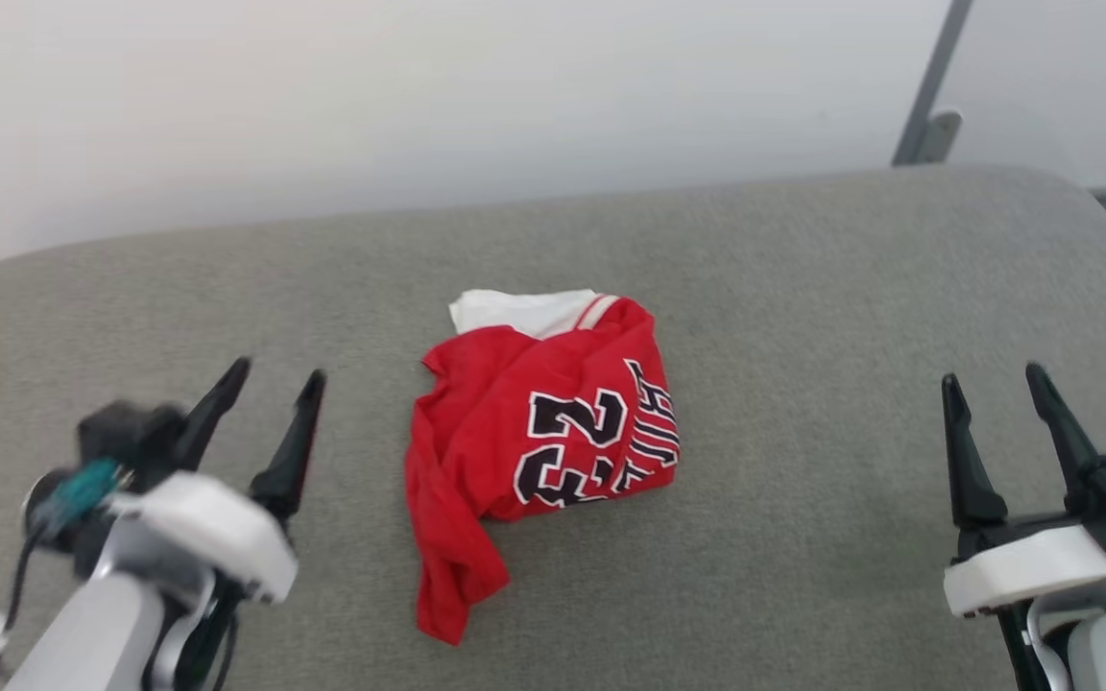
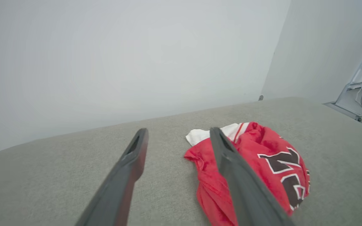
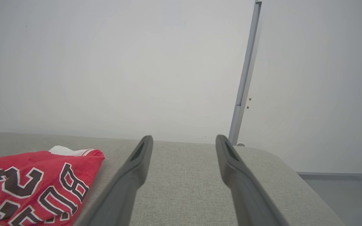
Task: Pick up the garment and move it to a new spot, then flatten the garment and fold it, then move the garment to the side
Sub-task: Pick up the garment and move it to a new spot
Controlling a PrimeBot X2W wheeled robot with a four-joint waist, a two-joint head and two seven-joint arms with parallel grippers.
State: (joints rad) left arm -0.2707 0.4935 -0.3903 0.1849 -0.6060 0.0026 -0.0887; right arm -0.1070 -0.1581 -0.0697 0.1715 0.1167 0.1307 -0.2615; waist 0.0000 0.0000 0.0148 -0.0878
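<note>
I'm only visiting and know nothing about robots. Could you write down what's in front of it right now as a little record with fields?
surface: grey padded top
item: red jersey, crumpled mid-surface, number 23 showing, white sleeve at far edge
left side: left gripper open, empty, beside the jersey, not touching
right side: right gripper open, empty, farther from it
folding: not yet done

garment (image 1: pixel 539 432) lies crumpled mid grey padded surface (image 1: pixel 803 288), number 23 up. left gripper (image 1: pixel 279 369) and right gripper (image 1: pixel 990 374) spread wide, empty, each clear of it.
</note>
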